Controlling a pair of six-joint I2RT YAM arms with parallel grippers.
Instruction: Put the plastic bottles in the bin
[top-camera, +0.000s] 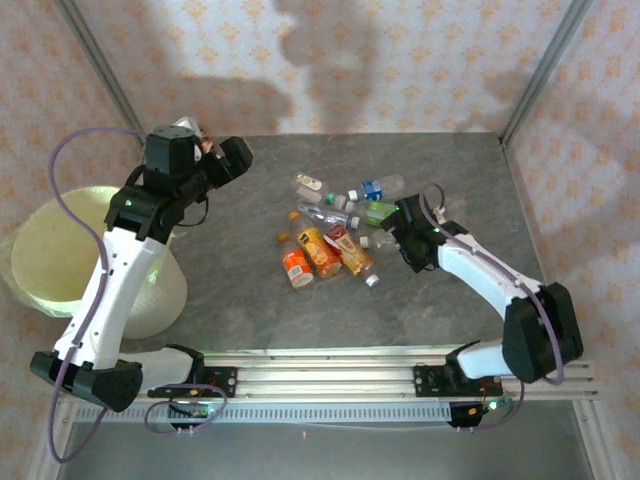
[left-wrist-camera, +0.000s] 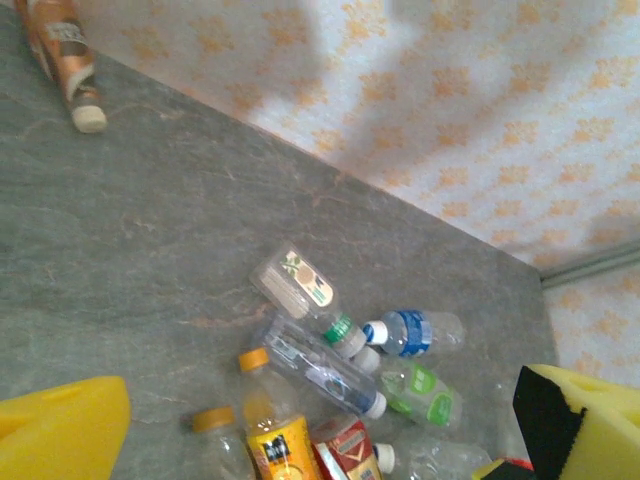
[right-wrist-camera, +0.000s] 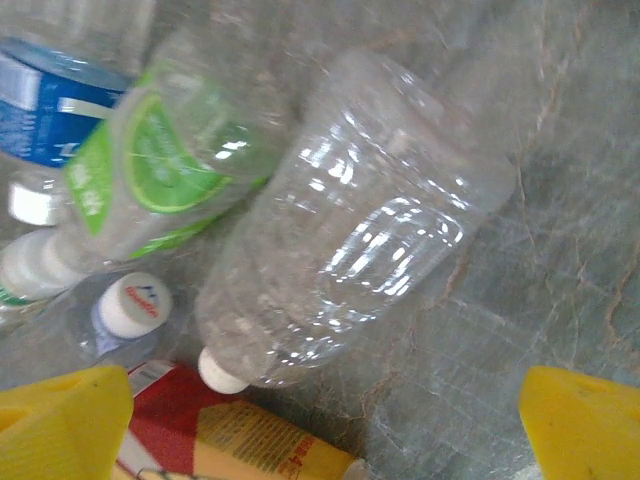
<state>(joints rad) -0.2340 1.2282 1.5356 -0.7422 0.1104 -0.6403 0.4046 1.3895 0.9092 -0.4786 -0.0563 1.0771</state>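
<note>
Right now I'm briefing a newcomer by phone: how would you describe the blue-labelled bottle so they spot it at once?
Start at the grey table and find the heap of plastic bottles near its middle. At the heap's far right edge, just beyond the green-labelled bottle, lies the blue-labelled bottle. It alone wears a solid blue label, next to a white cap.

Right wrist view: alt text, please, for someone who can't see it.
A clear, label-free plastic bottle lies on the grey table ahead of the open right tool, white cap toward the camera. A green-labelled bottle and a blue-labelled bottle lie at its left, a red-and-yellow bottle at lower left.
</note>
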